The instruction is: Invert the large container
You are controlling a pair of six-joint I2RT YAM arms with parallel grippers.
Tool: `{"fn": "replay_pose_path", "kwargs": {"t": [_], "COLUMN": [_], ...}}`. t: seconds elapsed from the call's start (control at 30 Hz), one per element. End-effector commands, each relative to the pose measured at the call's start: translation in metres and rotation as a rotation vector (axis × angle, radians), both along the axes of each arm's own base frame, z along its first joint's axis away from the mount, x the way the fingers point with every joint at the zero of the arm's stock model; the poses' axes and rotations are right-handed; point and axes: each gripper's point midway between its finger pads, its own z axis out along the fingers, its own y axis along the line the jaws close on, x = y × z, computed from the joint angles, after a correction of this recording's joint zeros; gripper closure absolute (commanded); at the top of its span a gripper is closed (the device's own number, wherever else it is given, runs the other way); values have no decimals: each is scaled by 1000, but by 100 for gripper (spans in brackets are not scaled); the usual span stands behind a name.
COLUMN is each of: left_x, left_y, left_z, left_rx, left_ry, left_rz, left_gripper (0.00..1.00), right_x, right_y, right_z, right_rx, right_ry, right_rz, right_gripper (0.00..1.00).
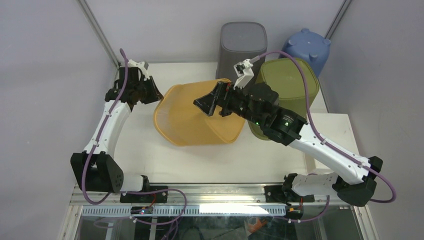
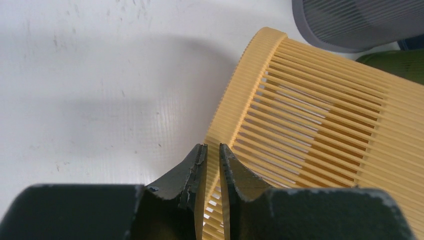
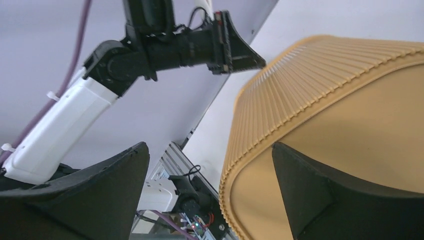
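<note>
While the yellow slatted container (image 1: 190,120) lies tipped on its side near the middle of the counter (image 1: 140,155), mouth toward the left arm and base toward the right, we see the left gripper (image 2: 210,150) pinching its ribbed rim (image 2: 235,100). The fingers are nearly pressed together, one on each side of the wall. The right gripper (image 1: 210,102) is spread wide at the base end. In its wrist view one finger stands in front of the smooth base, but we cannot tell whether it touches.

We judge the turn to be about half done, since the container is neither upright nor inverted.

The chief hazard is the narrow hold on the rim. As the container rotates further, its weight hangs from a thin, flexible band. That band may bend or slip from the fingers, letting the container roll across the counter.

A second hazard is crowding. The grey bin (image 1: 242,42) and the green bin (image 1: 290,80) stand just behind and beside the base, where a swinging base or the right arm could knock them. If the spread right gripper pushes unevenly, the container may fall back mouth-up.
</note>
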Motion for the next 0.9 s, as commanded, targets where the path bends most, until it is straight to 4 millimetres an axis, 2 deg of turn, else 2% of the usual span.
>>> {"fn": "replay_pose_path", "kwargs": {"t": [0.0,0.37,0.53,0.7,0.87], "left_x": [-22,-20,-16,-8,0], "left_y": [-29,-30,-26,-14,-3], "left_z": [-22,-48,-50,-31,12], "left_rx": [-62,-43,-22,32,78], "left_ry": [107,134,131,85,10], "left_rz": [-88,-79,-67,-23,24], "left_gripper": [83,79,75,64,53], "right_x": [2,17,18,19,14], "right_y": [19,47,50,30,-20], "right_z": [35,-1,0,17,30], "right_rx": [81,9,-4,-35,-112], "right_ry": [-85,-43,-49,-98,-181], "right_rz": [46,59,64,17,-72], "right_gripper": [2,1,1,1,1]}}
